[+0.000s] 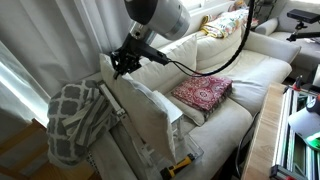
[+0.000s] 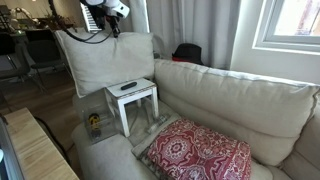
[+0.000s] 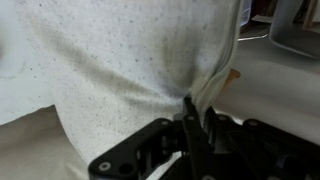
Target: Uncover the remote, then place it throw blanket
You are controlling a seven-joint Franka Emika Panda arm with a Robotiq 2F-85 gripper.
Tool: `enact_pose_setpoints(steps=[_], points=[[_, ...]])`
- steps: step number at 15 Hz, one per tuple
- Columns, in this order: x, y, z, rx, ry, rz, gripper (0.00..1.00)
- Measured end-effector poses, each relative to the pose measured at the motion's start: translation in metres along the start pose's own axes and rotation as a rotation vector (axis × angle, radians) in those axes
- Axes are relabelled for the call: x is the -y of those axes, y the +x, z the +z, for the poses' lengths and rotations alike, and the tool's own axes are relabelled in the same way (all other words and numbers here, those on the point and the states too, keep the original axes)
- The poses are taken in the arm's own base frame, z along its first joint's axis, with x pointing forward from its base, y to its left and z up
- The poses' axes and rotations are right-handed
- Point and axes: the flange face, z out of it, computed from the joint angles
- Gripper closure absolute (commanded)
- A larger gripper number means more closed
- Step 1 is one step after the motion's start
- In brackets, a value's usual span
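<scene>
Pincer (image 2: pixel 112 24) is clamped shut on the top edge of a cream pillow (image 2: pixel 103 60), which is held up at upper left of frame. Remote (image 2: pixel 128 85) is exposed on the small white table (image 2: pixel 143 97), just below the pillow. Throw blanket (image 1: pixel 72 122) is draped at lower left. Risk: only a thin fold is pinched, so the pillow could be dropped onto the remote, or the remote knocked off if the pillow is swung.

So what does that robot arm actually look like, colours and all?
The arm is built from smooth, rounded segments in pale grey-white, like fat tubes. At its end sits a black pincer made of angular parts, with two slim black fingers. A thin black cable loops loosely off it. No markings are readable.
</scene>
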Motion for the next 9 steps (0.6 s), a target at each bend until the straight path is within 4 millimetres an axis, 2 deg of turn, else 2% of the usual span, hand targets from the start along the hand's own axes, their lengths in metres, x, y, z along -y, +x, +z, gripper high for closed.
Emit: enact_pose_setpoints(steps=[3, 9], points=[[0.006, 0.003, 0.008, 0.004, 0.015, -0.068, 0.98], [0.017, 0.006, 0.011, 0.001, -0.029, -0.221, 0.98]])
